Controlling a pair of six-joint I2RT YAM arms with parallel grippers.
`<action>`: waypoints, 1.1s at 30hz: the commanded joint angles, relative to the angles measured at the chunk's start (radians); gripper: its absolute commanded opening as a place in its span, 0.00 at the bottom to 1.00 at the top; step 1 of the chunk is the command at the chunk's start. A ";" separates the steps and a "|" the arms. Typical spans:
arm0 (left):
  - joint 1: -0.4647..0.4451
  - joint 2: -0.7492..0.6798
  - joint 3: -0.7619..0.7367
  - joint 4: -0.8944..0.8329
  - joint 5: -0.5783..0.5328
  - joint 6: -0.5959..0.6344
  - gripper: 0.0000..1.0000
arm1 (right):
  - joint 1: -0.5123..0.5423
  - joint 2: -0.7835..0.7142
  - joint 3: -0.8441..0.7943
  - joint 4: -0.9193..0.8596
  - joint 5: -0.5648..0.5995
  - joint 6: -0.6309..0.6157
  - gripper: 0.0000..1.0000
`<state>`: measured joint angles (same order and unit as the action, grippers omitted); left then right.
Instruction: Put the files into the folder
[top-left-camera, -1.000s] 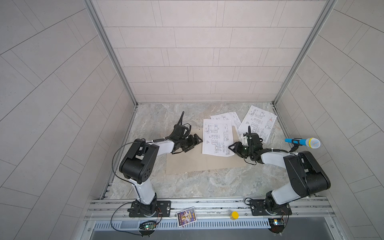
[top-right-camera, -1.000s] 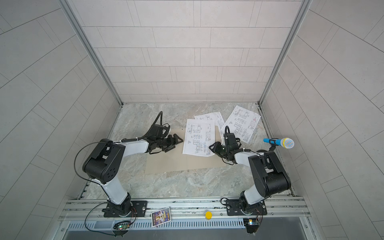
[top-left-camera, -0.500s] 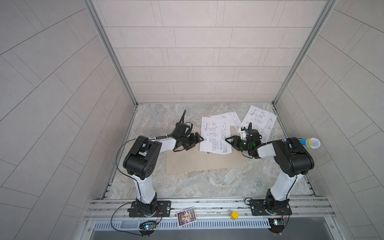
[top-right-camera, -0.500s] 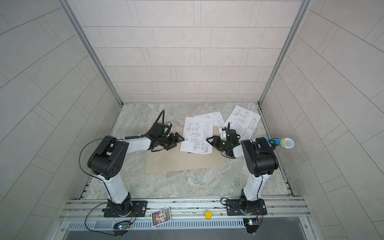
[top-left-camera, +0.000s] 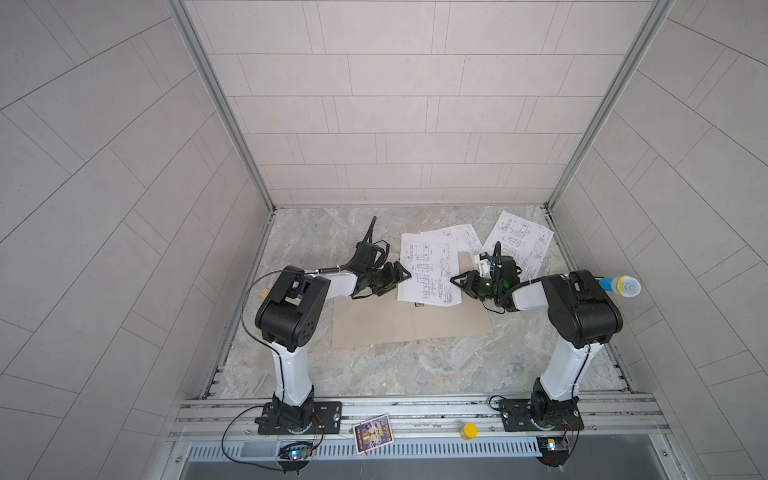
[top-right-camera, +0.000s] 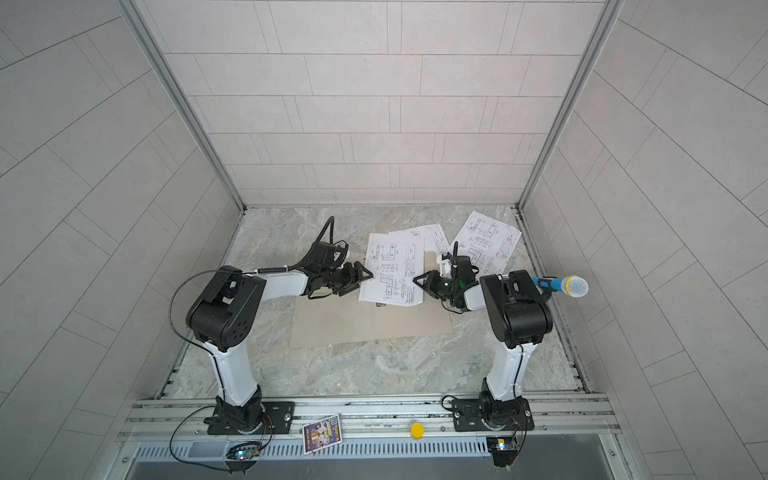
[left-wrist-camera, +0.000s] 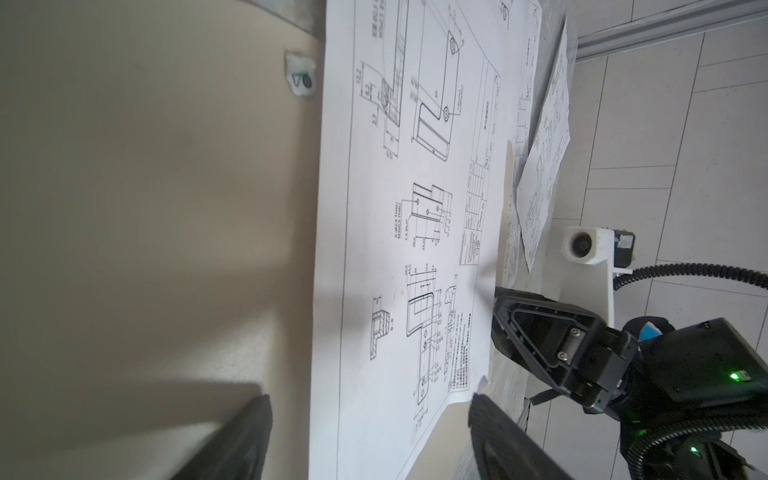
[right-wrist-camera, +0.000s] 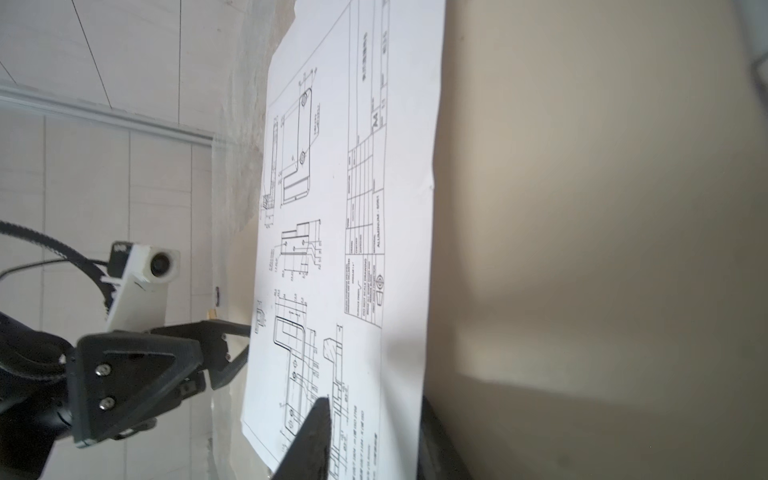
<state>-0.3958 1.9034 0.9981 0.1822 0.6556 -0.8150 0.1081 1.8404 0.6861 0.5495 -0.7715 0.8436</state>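
Tan folder (top-left-camera: 411, 324) is lying flat beneath both grippers, one printed sheet (top-left-camera: 428, 270) partly on it between them. The left gripper (top-left-camera: 401, 277) is gaping wide at one edge; the right gripper (top-left-camera: 459, 282) is straddling the opposite edge, grip unclear, likely squaring it. Two more files (top-left-camera: 523, 243) are lying beyond the right gripper.

Both top views look down from high above the front edge of the table (top-left-camera: 374, 365) toward its back edge, side by side, sharing the whole surface. The wrist views sit low and close, facing each other across one sheet (left-wrist-camera: 395, 249). Each shows the other: the left wrist camera (right-wrist-camera: 160, 264) and the right wrist camera (left-wrist-camera: 582, 245).
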 joint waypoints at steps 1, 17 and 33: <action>-0.007 0.013 -0.004 0.062 0.012 -0.034 0.79 | -0.003 0.003 -0.001 -0.048 0.004 -0.002 0.23; -0.008 0.017 -0.083 0.261 0.055 -0.159 0.61 | -0.006 -0.013 -0.020 -0.093 0.023 -0.011 0.15; -0.007 0.035 -0.088 0.307 0.081 -0.179 0.08 | -0.006 0.007 0.023 -0.083 0.008 -0.005 0.41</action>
<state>-0.3962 1.9240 0.9173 0.4545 0.7170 -0.9966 0.1047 1.8347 0.7013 0.5110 -0.7948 0.8413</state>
